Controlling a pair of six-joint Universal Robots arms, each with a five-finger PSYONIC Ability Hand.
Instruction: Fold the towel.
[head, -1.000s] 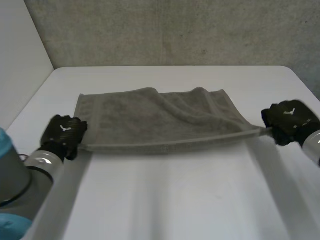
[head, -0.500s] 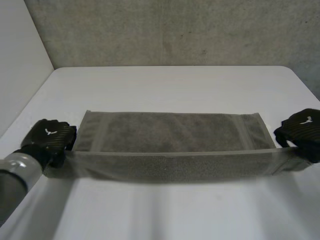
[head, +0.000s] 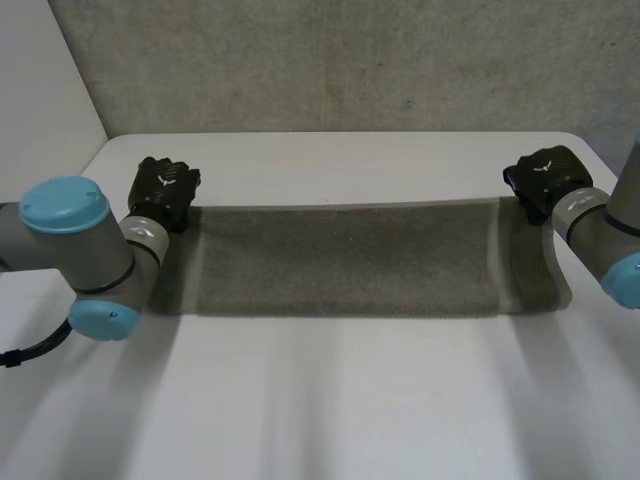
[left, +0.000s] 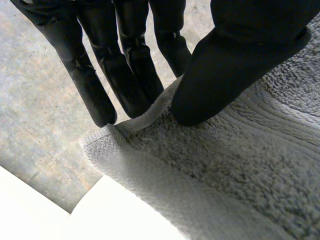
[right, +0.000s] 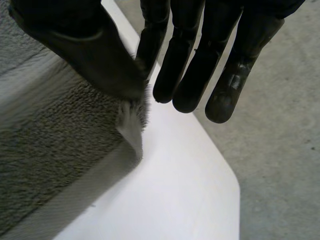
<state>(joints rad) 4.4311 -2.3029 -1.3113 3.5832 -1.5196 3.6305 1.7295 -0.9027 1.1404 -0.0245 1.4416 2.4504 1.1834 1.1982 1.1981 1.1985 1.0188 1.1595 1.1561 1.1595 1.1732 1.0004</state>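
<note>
- Towel: grey terry, stretched as a long band across the middle of the desk. It looks doubled over, though the layers cannot be told apart from the head view.
- Towel, right end: the cloth bows outward in a looser flap, while the left end runs straighter.
- Left hand: at the towel's far left corner. In its wrist view the thumb presses down on the corner's upper face and the straight fingers back it from the other side, so the hem is clamped between them.
- Right hand: at the towel's far right corner. The thumb and nearest finger are pinched on the very tip of the corner; the remaining fingers hang straight beside it and carry nothing.
- Height: both held corners seem slightly off the desk. This is a judgement from the wrist views, not certain.
- Step in hand (judged): setting the carried edge down to close the first fold.
- To do it well:
  - lower both corners together and level
  - draw the right corner outward from the towel's middle to take up the slack flap
  - put edge on edge before any release
  - open the thumbs only once the cloth lies flat
- Risk: the right pinch is shallow and the tip could slip under tension.
</note>
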